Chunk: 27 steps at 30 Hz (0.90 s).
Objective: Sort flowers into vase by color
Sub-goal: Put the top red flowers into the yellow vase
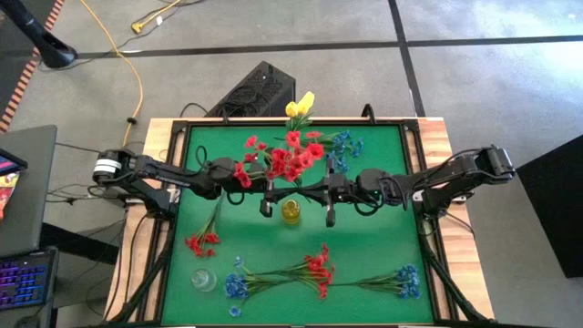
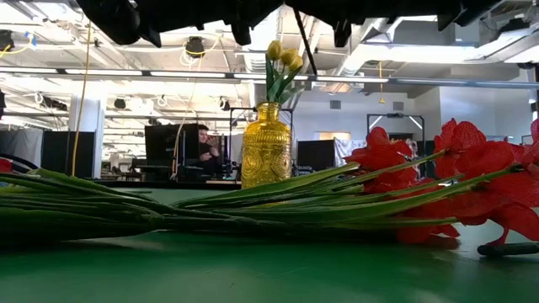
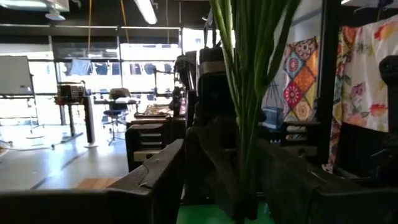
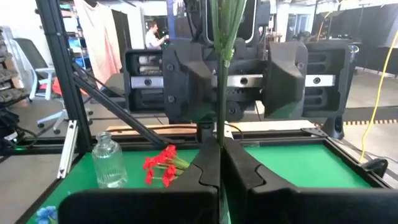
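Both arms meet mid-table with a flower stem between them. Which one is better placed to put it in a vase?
Probably the right arm. Its tool is shut on the thin green flower stem, while the left tool stands open around the stem and grips nothing.

Yellow vase; green table mat; red sprays; blue sprays.

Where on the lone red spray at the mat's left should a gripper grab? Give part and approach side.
Take the red spray by its bare stem, short of the blooms, coming down with the jaws across it. It lies flat on the mat, stem thin and clear of the glass bottle. The left gripper is nearest, though it and the right gripper meet mid-table at other stems.
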### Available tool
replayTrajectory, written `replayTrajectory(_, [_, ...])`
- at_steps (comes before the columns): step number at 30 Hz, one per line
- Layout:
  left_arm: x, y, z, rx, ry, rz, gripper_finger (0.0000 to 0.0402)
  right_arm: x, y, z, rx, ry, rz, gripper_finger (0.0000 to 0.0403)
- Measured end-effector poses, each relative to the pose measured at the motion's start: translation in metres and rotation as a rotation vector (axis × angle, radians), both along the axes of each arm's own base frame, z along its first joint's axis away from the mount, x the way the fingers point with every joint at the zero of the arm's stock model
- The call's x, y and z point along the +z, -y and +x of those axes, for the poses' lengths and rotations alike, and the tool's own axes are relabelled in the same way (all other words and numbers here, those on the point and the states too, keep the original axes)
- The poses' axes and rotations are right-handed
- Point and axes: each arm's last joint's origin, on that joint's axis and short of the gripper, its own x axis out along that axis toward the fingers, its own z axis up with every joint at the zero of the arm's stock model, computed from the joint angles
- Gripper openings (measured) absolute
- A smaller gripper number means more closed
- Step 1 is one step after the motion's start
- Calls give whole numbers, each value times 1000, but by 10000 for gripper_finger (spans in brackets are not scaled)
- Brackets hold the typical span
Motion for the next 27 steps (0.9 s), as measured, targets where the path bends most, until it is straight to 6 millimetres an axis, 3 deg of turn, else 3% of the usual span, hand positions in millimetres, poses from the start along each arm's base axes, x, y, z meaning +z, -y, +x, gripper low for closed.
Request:
replayTrajectory(7, [-1, -1, 0, -1, -16, -15, 132, 0, 5, 0, -23, -4, 0, 29])
replayTrajectory(16, [-3, -3, 0, -3, -28, -31, 11, -1, 7, 1, -30, -7, 11, 57])
replayTrajectory(27, [-3, -4, 0, -7, -30, -44, 0, -1, 8, 1, -31, -8, 30, 70])
